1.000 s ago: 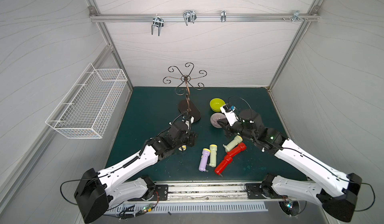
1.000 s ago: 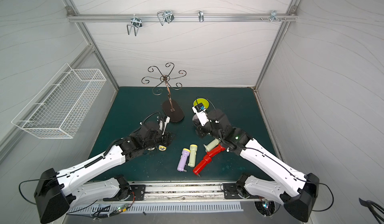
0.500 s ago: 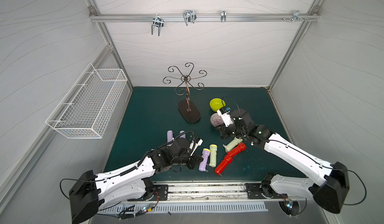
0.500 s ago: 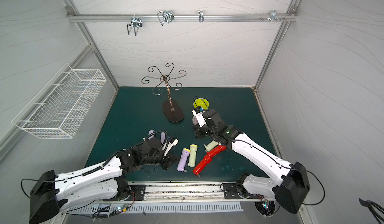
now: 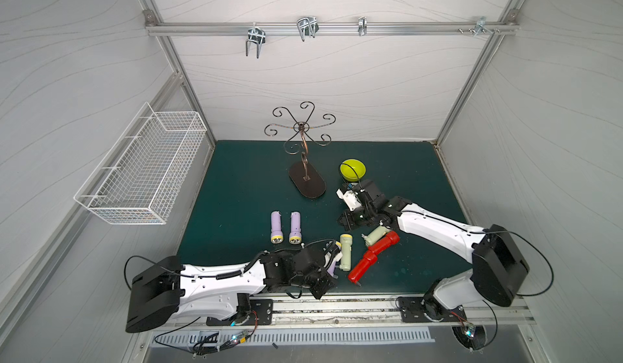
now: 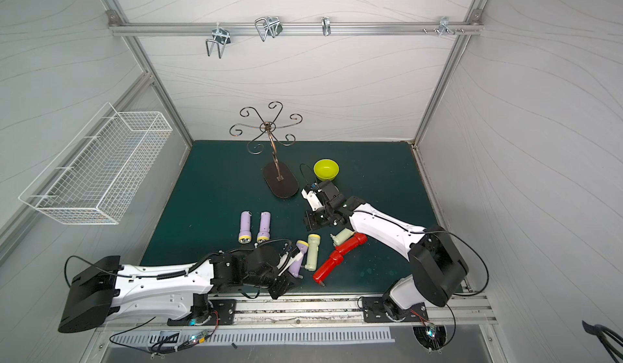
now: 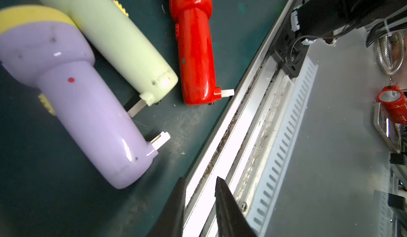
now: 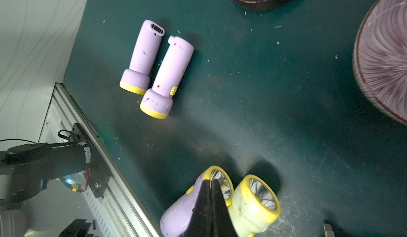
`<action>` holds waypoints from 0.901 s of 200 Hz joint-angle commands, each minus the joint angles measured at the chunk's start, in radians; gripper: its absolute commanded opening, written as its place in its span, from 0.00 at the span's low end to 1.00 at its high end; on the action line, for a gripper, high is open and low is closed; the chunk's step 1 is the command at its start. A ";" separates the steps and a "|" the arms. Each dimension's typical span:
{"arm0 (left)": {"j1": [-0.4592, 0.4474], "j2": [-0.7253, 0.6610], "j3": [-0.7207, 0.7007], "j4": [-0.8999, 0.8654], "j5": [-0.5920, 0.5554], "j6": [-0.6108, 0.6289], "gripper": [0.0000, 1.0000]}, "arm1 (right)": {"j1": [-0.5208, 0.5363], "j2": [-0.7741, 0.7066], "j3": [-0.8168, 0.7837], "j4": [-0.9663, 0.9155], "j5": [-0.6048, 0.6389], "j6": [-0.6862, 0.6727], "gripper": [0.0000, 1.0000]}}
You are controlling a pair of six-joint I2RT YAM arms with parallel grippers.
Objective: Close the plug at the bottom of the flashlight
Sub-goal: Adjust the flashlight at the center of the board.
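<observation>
Left gripper point(image 7: 199, 179), slightly parted and empty, has retreated beside a lilac plastic flashlight point(image 7: 88, 106); right gripper point(image 8: 211, 182) stays pressed together.

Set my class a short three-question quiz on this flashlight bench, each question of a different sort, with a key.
1. True or false: the left gripper is clamped on the purple flashlight.
2. What colour is the bowl? A red; B yellow-green; C blue.
3. Fill the gap: in the left wrist view, the plug of the red flashlight sticks ___.
Key: 1 false, the left gripper is empty, clear of the purple flashlight; 2 B; 3 out.
</observation>
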 commanded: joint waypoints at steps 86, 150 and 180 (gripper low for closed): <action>-0.005 0.252 0.086 0.184 0.029 0.009 0.28 | -0.003 0.238 0.143 0.042 -0.102 -0.019 0.00; 0.053 0.299 0.123 0.070 -0.046 -0.057 0.27 | -0.004 0.326 0.176 0.058 -0.154 -0.039 0.00; 0.113 0.259 0.090 0.028 -0.085 -0.109 0.26 | -0.003 0.360 0.195 0.063 -0.185 -0.051 0.00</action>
